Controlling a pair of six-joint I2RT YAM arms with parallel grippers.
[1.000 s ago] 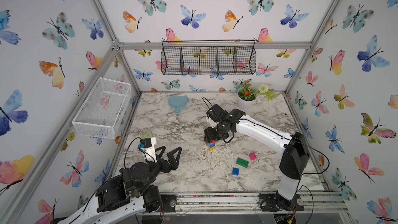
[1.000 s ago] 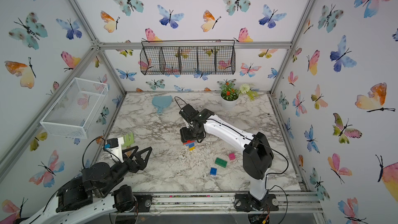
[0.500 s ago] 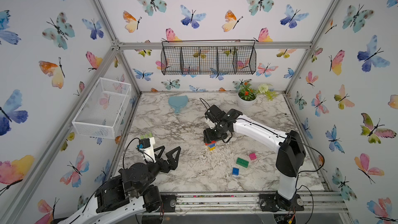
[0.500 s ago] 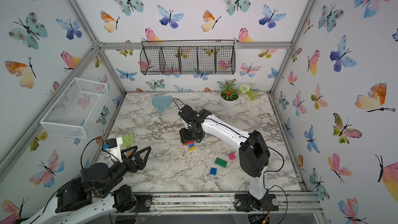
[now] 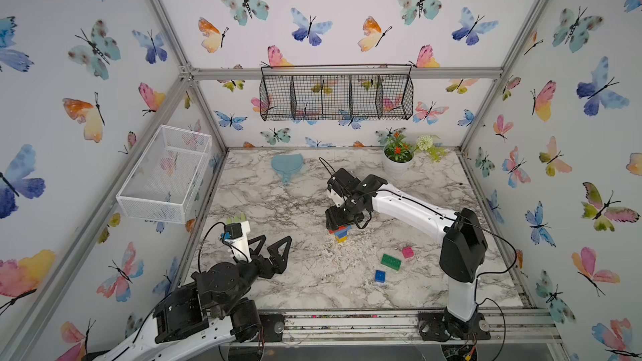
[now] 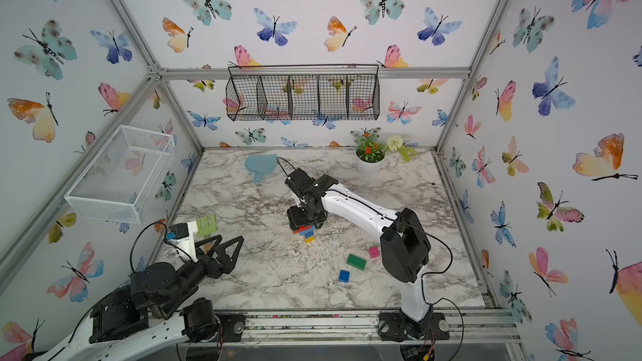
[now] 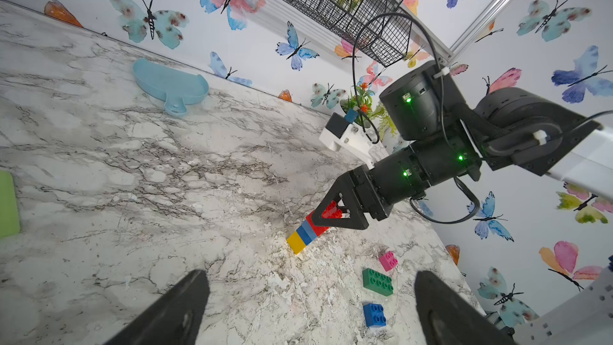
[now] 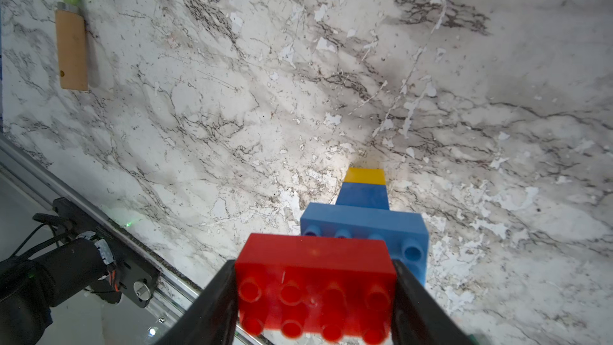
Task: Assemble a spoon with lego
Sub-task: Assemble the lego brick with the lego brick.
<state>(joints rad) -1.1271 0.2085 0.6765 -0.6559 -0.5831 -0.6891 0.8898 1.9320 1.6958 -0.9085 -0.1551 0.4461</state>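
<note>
1. Roughly mid-table, the right claw (image 5: 342,226) is clamped on the red brick (image 8: 315,267), with one finger against each short end.
2. That red brick tops the half-built spoon (image 7: 308,231). Under it come a light-blue brick (image 8: 408,227), a blue brick (image 8: 363,195) and a yellow brick (image 8: 365,175), so the piece narrows toward the yellow tip.
3. The spoon hangs tilted from the claw, yellow end down at the table (image 5: 278,203). Whether the tip touches the marble I cannot tell.
4. Three loose lego pieces lie on the table between the spoon and the right arm's base. These are a green brick (image 5: 391,261), a pink brick (image 5: 408,252) just beside it toward the back, and a loose blue brick (image 5: 379,276) near it toward the front. None of them touch each other.
5. The left claw (image 5: 277,237) gapes wide and holds nothing. It sits over the front-left of the table, aimed toward the spoon and well apart from it.
6. A teal paddle (image 5: 287,165) lies flat near the back wall. A green utensil (image 6: 205,225) with a wooden handle lies at the table's left edge, beside the left arm.
7. A flower pot (image 5: 396,164) stands at the back right. A black wire basket (image 5: 336,97) hangs on the back wall and a white basket (image 5: 166,175) on the left wall.
</note>
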